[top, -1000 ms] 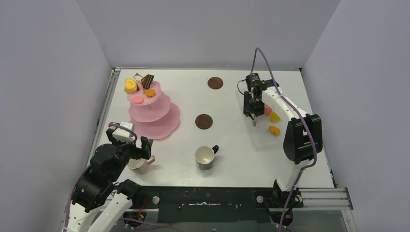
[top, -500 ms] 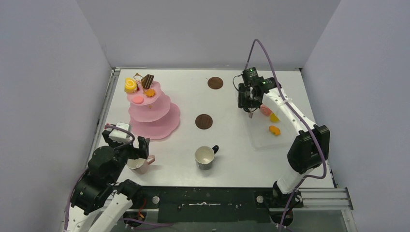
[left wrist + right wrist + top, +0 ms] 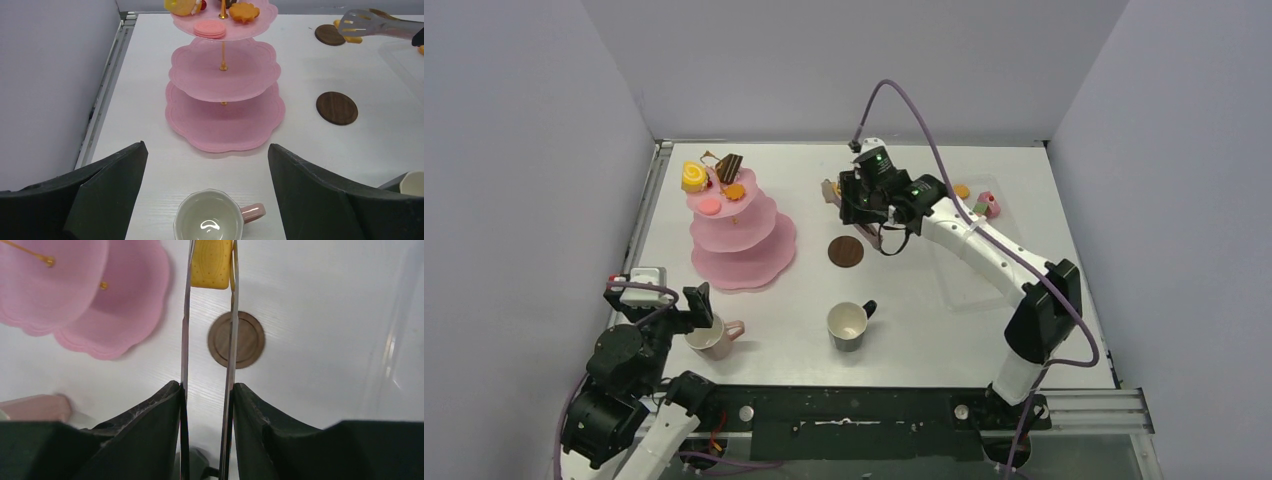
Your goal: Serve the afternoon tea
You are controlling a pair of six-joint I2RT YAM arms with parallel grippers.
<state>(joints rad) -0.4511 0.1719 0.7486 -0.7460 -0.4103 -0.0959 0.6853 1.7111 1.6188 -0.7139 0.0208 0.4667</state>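
The pink three-tier stand [image 3: 742, 232] stands at the left, with several toy pastries [image 3: 712, 180] on its top tier. My right gripper [image 3: 865, 205] is shut on the metal tongs [image 3: 232, 335], which pinch a yellow pastry [image 3: 212, 264] above the table between the two coasters. The near coaster [image 3: 845, 251] lies mid-table; the far one shows in the left wrist view [image 3: 329, 34]. My left gripper [image 3: 207, 150] is open and empty, just behind the pink mug [image 3: 210, 220]. The black mug [image 3: 849, 325] stands to the right of the pink mug.
A clear plastic tray [image 3: 984, 265] lies at the right under my right arm. A few loose pastries [image 3: 984, 205] sit near its far end. Grey walls close in the table on three sides.
My right arm swung left from the tray to between the coasters, carrying the tongs and the yellow pastry. My left gripper shifted slightly to the left.
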